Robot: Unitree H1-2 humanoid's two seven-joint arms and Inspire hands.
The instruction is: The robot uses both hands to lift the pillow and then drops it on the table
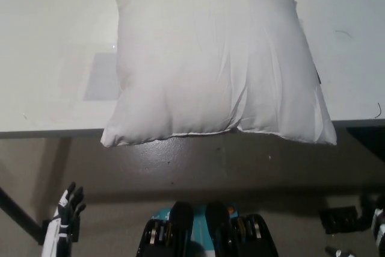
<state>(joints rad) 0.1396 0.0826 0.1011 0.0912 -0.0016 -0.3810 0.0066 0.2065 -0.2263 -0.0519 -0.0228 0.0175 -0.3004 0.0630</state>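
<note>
A white pillow (216, 64) lies flat on the pale table (54, 40), filling the middle and 12 o'clock part of your view, its near edge hanging slightly over the table's front lip. That overhang matters to you: the two lower corners, at about 8 and 4 o'clock of the pillow, stick out past the edge, where a hand could likely get under them from below.

Your white left hand (67, 209) hangs low at 7 o'clock, well below the table edge and well apart from the pillow. Its dark fingers point upward and sit slightly spread, holding nothing. It is moving up toward the table.

Your white right hand (346, 218) shows only in part at 4 to 5 o'clock near the frame's corner, also below the table. You cannot tell from this view whether its fingers are spread or curled.

Judged from how things lie, the lift has not begun: neither hand touches the pillow. Expect soft, sagging fabric, so both sides will probably need support at once, or the middle may droop and slip.
</note>
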